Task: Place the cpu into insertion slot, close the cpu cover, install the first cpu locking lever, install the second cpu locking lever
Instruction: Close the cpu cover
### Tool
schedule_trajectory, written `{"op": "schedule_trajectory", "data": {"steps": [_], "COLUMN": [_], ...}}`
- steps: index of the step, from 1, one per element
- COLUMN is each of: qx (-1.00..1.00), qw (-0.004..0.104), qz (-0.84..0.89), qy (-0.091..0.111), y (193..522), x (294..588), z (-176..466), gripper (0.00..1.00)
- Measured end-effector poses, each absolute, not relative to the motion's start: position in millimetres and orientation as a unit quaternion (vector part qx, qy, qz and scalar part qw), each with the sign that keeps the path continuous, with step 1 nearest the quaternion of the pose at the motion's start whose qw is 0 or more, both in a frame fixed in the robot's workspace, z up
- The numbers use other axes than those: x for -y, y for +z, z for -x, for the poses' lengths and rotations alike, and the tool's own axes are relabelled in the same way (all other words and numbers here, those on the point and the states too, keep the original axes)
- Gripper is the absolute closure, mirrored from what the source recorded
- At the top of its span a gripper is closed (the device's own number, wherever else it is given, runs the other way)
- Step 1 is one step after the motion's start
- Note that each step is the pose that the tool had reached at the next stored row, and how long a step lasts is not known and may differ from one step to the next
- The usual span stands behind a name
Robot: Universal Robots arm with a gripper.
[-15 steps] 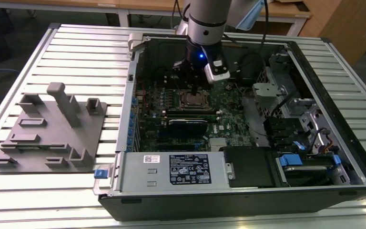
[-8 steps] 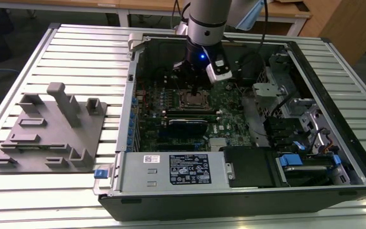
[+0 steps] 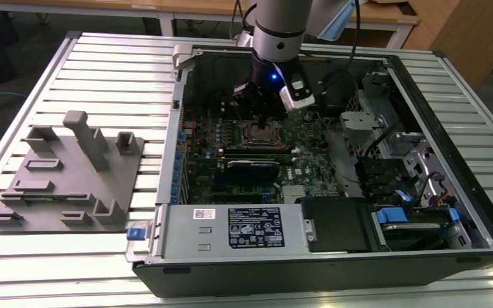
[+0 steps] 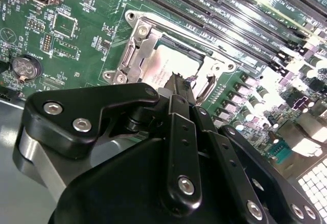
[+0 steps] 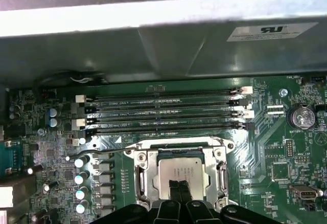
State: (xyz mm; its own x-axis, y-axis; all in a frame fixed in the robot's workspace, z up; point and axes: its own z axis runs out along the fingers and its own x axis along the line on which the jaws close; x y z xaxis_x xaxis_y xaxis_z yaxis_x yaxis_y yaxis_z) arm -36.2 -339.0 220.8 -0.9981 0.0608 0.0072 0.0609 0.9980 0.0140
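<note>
Silvery square cpu [image 5: 183, 173] sits in the metal-framed insertion slot [image 5: 179, 152] in the first wrist view. Black pincer [image 5: 179, 184], tips pressed together, hangs just over it. Exterior view adds the grey slatted table [image 3: 101, 70].

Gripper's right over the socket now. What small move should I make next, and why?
Probably lift slightly and shift toward the wire locking lever beside the cpu cover. The cpu is already seated with the cover lying flat around it, and the shut gripper hangs just over the chip. Whether that lever is latched is unclear.
</note>
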Motion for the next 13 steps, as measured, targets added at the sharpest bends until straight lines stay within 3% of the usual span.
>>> {"op": "schedule_trajectory", "data": {"steps": [13], "qx": [1.000], "qw": [0.004], "qz": [0.004], "qy": [-0.012], "y": [219.8], "x": [339.0], "z": [36.0], "gripper": [0.90]}}
